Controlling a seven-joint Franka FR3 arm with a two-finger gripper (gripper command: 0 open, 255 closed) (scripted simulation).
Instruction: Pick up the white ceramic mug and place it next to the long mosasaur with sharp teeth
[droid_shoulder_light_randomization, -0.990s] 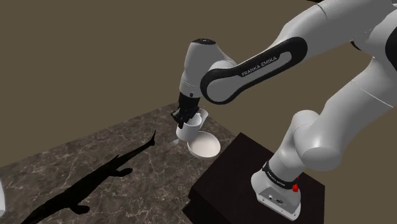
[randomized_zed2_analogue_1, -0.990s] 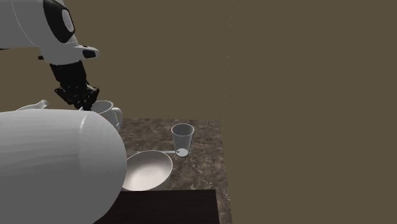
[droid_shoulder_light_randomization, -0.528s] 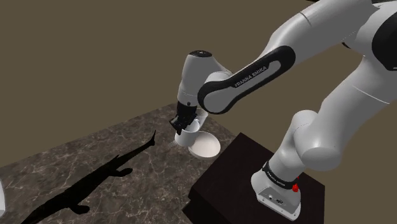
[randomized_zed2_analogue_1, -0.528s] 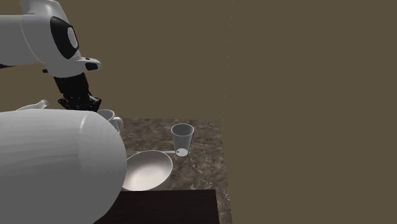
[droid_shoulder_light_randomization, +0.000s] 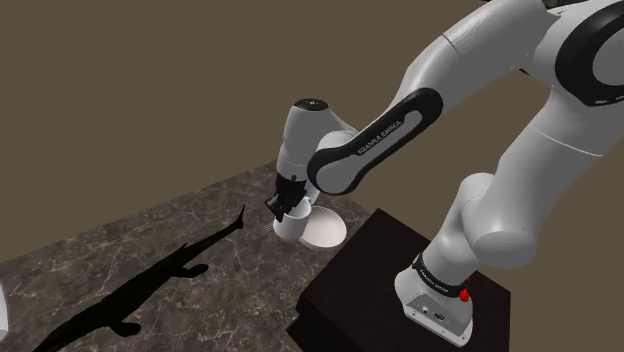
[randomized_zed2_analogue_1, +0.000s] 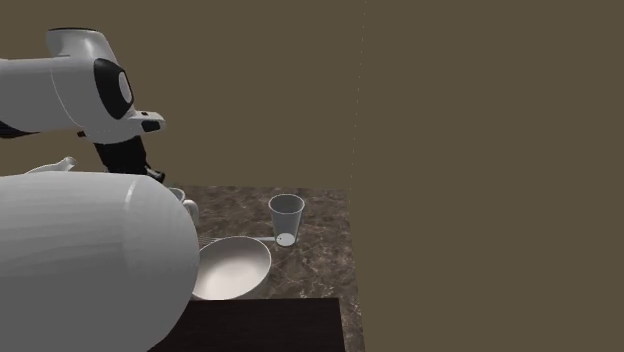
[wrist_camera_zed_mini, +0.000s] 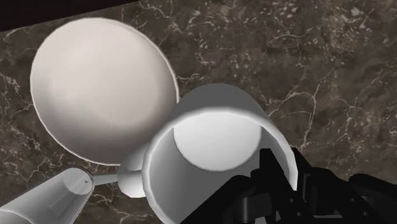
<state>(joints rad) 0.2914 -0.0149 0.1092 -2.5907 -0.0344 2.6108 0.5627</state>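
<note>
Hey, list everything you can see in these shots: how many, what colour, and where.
mug: one, white, clasped by the end effector beside the bowl
bowl: one, white, on the table near the stand
glass: one, clear, upright on the table near the bowl
mosasaur: one, black, lying on the table, apart from the mug
table: one, dark marbled
stand: one, dark box, at the table's edge
arm: one, white with dark joints, rising from the stand
end effector: one, black, shut on the mug's wall
</note>
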